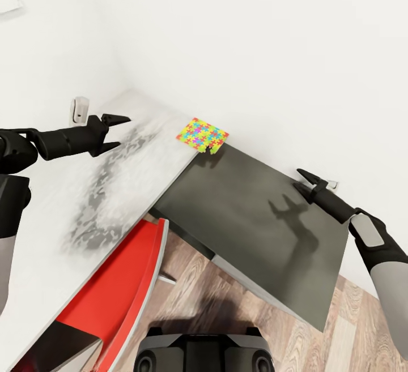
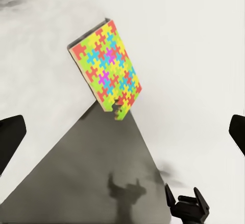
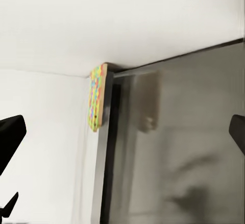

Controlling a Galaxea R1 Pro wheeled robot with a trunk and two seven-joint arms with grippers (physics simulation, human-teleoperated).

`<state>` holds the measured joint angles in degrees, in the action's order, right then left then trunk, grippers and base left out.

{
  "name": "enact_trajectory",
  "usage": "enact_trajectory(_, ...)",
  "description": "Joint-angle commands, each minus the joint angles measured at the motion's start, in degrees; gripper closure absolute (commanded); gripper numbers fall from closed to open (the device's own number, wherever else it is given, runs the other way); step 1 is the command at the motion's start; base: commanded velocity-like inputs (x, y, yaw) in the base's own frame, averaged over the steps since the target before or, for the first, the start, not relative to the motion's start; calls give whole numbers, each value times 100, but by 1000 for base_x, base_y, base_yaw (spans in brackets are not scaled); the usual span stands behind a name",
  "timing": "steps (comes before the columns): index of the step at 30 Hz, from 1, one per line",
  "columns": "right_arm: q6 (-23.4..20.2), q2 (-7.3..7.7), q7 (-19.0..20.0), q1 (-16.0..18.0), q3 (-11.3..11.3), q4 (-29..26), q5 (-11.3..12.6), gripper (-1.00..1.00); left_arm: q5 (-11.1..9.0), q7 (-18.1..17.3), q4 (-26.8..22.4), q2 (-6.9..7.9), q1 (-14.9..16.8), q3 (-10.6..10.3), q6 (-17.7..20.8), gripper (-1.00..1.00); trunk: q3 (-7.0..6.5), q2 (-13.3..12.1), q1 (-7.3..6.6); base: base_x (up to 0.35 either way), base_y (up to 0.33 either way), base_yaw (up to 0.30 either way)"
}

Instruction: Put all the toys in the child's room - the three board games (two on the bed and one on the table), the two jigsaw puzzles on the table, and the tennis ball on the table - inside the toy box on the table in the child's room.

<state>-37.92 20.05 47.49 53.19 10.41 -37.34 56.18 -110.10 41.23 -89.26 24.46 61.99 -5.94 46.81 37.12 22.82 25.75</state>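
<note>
Puzzle (image 1: 202,133): thin, stiff, light, flat at table (image 1: 68,191) edge. Grip overhanging edge w/ cabinet (image 1: 255,213) below. Left gripper (image 1: 120,132) and right gripper (image 1: 301,182): fingers apart, empty.

dark grey cabinet (image 1: 255,219), red chair (image 1: 122,287), wood floor (image 1: 187,298)

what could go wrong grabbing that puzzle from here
The jigsaw puzzle lies at the table edge by the wall, a corner overhanging the lower dark cabinet; a nudge could likely tip it off. It lies thin and flat, so the open left gripper may slide over it. The right gripper, open over the cabinet, could get in the way.
</note>
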Motion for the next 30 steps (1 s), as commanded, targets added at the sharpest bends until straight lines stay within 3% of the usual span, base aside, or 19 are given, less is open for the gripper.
enact_trajectory(1, -30, 0, 4, 2, 6, 31, 20, -100, -112, 61, -2, 3, 7, -7, -8, -100, 7, 9, 3, 0, 0, 178)
enact_trajectory(12, 99, 4, 4, -1, 5, 241, 2, -100, -389, 64, -81, 15, -14, -6, -7, -100, 7, 9, 3, 0, 0, 230)
enact_trajectory(21, 300, 17, 11, -1, 8, 303, 2, -100, -441, 65, -210, 12, -77, -11, -12, -100, 7, 9, 3, 0, 0, 240)
enact_trajectory(30, 381, 42, 19, -2, 12, 331, 5, -100, -440, 68, -265, 8, -128, -12, -19, -100, 7, 9, 3, 0, 0, 93)
